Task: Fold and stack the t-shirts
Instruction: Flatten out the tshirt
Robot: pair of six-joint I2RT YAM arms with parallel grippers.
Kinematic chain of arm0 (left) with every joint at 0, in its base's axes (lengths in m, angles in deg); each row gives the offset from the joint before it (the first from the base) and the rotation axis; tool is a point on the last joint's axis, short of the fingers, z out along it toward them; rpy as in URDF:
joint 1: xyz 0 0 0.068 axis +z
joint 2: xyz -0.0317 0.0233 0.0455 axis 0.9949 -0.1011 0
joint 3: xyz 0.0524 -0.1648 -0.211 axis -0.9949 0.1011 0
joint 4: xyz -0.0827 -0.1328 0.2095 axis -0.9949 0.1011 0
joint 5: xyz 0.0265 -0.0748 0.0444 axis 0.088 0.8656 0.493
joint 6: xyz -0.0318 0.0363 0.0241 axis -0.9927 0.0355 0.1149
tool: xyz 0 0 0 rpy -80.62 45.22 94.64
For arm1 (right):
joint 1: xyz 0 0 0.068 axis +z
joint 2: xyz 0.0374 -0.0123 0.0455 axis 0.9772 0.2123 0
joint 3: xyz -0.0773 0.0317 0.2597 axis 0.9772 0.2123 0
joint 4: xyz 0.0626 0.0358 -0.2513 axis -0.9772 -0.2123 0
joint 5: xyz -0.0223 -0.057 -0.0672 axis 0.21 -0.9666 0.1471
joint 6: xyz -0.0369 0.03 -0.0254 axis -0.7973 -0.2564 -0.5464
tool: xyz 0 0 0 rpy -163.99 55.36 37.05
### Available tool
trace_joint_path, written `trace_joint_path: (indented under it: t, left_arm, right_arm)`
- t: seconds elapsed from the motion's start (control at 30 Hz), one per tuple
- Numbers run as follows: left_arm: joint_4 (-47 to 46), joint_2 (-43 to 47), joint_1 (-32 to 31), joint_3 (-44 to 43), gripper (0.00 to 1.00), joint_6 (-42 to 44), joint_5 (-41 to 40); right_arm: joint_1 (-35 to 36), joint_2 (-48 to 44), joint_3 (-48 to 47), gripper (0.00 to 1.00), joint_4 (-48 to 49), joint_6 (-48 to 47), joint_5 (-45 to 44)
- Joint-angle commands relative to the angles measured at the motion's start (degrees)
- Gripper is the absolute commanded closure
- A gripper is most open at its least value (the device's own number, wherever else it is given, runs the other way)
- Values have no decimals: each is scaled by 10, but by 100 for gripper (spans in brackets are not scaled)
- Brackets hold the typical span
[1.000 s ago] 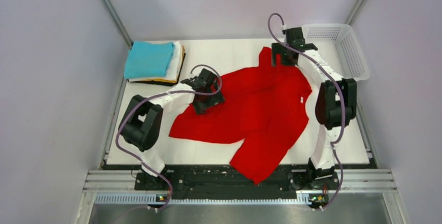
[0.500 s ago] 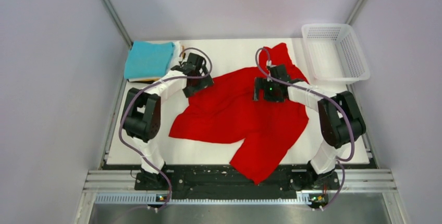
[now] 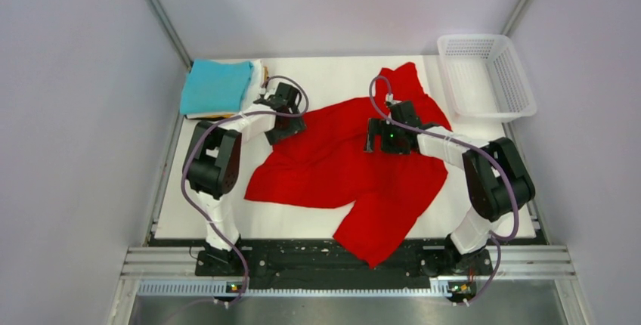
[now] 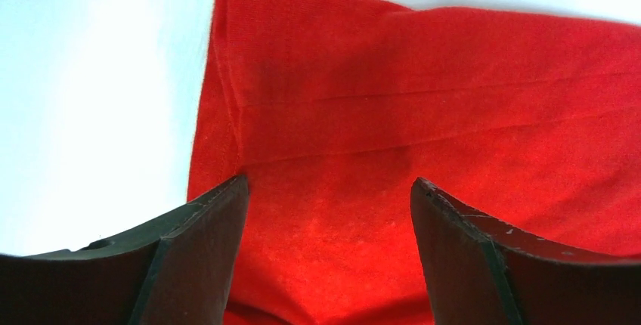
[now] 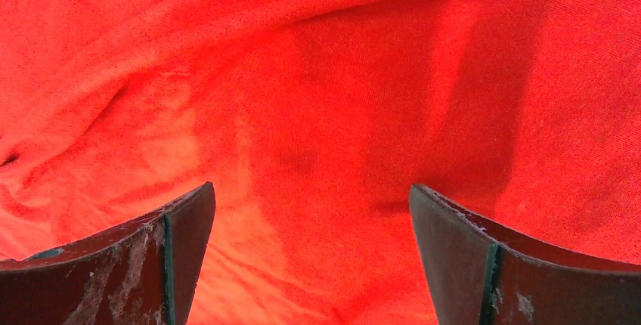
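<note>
The red t-shirt (image 3: 363, 170) lies crumpled and unfolded across the middle of the bench (image 3: 332, 75). One part of it reaches toward the far edge, close to the white mesh basket (image 3: 521, 87) that sits at the far right corner. Another part hangs over the near edge onto the black rail between the arm bases. At the far left corner sits a stack of folded t-shirts, the teal one (image 3: 217, 87) on top, with white, yellow-orange and dark edges showing beneath it.

The left hand (image 3: 286, 117) is over the shirt's far left edge, just beside the stack. Its jaws stand wide with nothing between them. The left wrist view shows a doubled corner of red cloth lying flat on the white bench below the fingers (image 4: 204, 227). Whether the tips touch the cloth cannot be told.

The right hand (image 3: 382, 134) is over the shirt's far middle, well apart from the left hand. Its jaws are also spread wide and hold nothing, with wrinkled red cloth filling the right wrist view beneath them.
</note>
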State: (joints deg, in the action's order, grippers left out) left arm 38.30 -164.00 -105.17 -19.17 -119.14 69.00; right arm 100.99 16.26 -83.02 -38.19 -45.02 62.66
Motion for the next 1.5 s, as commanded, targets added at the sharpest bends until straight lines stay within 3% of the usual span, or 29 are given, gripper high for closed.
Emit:
trace_joint_path:
  t: [0.0, 0.27, 0.7, 1.17, 1.23, 1.33, 1.47]
  left_arm:
    - [-32, -13, 21, -5, 19, 1, -2]
    - [-49, -7, 27, -14, 29, 1, 8]
    - [-59, -48, 55, -76, 35, 25, -1]
    - [-57, -64, 63, -103, 64, 34, -16]
    - [-57, -69, 68, -115, 75, 41, -16]
    - [-53, -80, 72, -138, 100, 47, -13]
    - [-53, -89, 75, -158, 100, 56, -17]
  right_arm:
    - [4, 5, 7, 2, -13, -10, -11]
    - [3, 8, 10, 2, -33, -25, -20]
    - [3, 5, 15, 2, -47, -32, -20]
    - [4, 11, 14, 2, -55, -33, -21]
    - [3, 13, 14, 2, -56, -34, -22]
    - [3, 17, 10, 2, -58, -36, -22]
    - [4, 23, 5, 2, -63, -41, -27]
